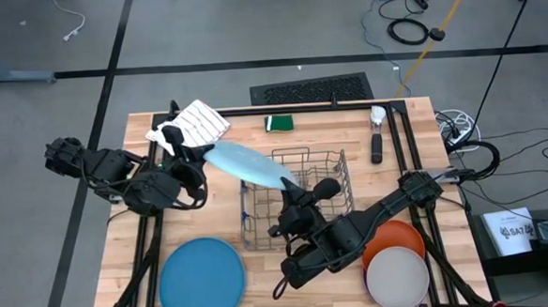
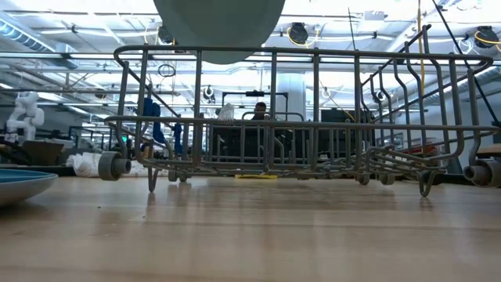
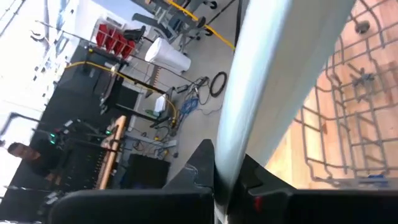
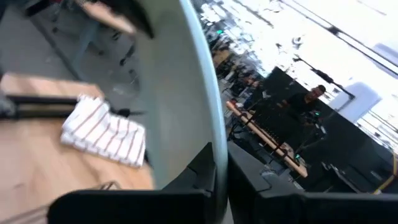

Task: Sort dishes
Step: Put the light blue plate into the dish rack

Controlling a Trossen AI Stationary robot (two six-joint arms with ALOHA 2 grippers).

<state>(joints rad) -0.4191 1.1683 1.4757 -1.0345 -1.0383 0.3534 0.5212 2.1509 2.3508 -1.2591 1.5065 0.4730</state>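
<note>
Both arms have hold of one light blue plate (image 1: pixel 244 163) in mid-air, just left of centre in the overhead frame, above the left end of the wire dish rack (image 1: pixel 324 166). The left gripper (image 1: pixel 197 156) pinches its upper-left rim and the right gripper (image 1: pixel 291 187) its lower-right rim. A darker blue plate (image 1: pixel 202 280) lies at lower left, orange (image 1: pixel 392 236) and off-white (image 1: pixel 397 279) plates at lower right.

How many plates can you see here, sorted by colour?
Light blue plate, held over the wire rack by both the left claw and the right claw: 1
Darker blue plate: 1
Orange plate: 1
Off-white plate: 1
Total: 4
</note>
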